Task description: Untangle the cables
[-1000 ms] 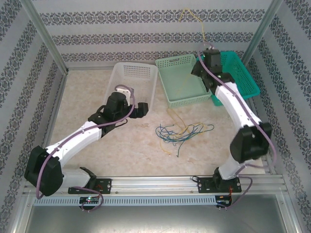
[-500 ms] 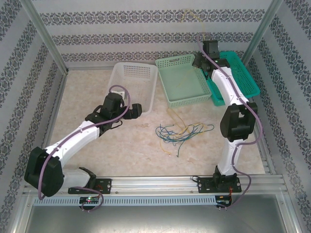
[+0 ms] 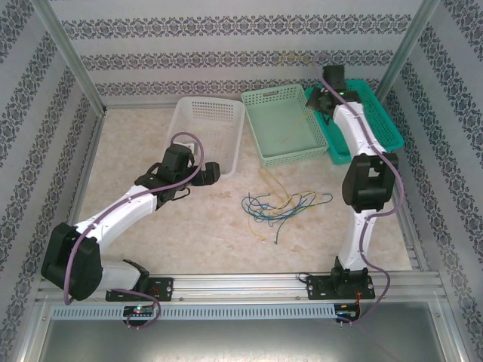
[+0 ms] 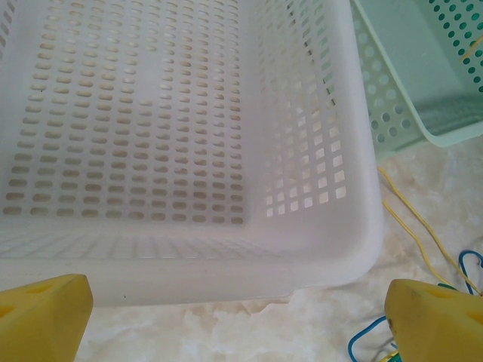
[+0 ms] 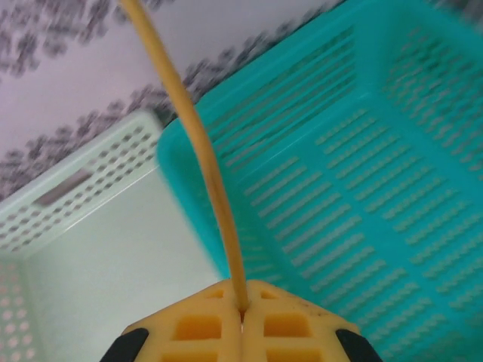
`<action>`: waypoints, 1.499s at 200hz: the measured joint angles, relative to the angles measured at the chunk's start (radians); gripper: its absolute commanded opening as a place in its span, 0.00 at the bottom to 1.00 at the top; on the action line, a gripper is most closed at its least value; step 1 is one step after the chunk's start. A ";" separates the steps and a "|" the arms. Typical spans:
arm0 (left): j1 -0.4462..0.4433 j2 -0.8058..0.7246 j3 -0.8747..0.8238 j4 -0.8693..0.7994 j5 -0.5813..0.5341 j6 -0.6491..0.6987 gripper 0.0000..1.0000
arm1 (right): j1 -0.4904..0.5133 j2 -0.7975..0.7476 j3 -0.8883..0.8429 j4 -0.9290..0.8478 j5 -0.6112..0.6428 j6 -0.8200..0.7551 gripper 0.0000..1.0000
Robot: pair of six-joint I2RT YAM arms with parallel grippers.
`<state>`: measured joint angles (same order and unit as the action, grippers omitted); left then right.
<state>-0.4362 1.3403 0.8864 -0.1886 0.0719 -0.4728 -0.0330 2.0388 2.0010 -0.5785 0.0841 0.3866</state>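
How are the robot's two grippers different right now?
The left gripper is wide open; the right gripper is shut. The left gripper holds nothing; the right gripper pinches a yellow cable. The left gripper faces the white basket; the right gripper is up by the teal basket. Both have yellow fingers.

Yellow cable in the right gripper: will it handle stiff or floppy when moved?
Probably springy over short lengths: the yellow cable extends in a gentle curve from the shut right gripper. Likely light and limp overall: the cables on the table lie in loose loops.
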 measured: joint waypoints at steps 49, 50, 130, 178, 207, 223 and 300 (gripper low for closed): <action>0.001 0.047 0.018 0.002 0.014 -0.001 1.00 | -0.024 -0.185 -0.081 0.039 0.103 -0.110 0.00; 0.001 0.047 0.019 0.002 0.014 -0.001 1.00 | -0.024 -0.190 -0.086 0.043 0.105 -0.112 0.00; 0.006 0.059 0.023 0.009 0.028 -0.008 1.00 | -0.063 -0.209 -0.092 0.050 0.278 -0.309 0.00; 0.006 0.070 0.028 0.024 0.032 -0.011 1.00 | -0.063 -0.077 -0.084 0.016 0.301 -0.358 0.00; 0.006 0.074 0.031 0.024 0.032 -0.011 1.00 | -0.063 0.066 -0.032 -0.060 0.293 -0.360 0.00; 0.006 0.074 0.031 0.024 0.032 -0.011 1.00 | -0.063 0.146 0.018 -0.114 0.285 -0.360 0.00; 0.006 0.074 0.031 0.024 0.031 -0.011 1.00 | -0.056 0.256 0.099 -0.300 0.143 -0.357 0.00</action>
<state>-0.4297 1.4139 0.9169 -0.1646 0.1032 -0.4839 -0.0887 2.2944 2.0998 -0.8787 0.2272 0.0296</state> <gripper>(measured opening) 0.996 0.050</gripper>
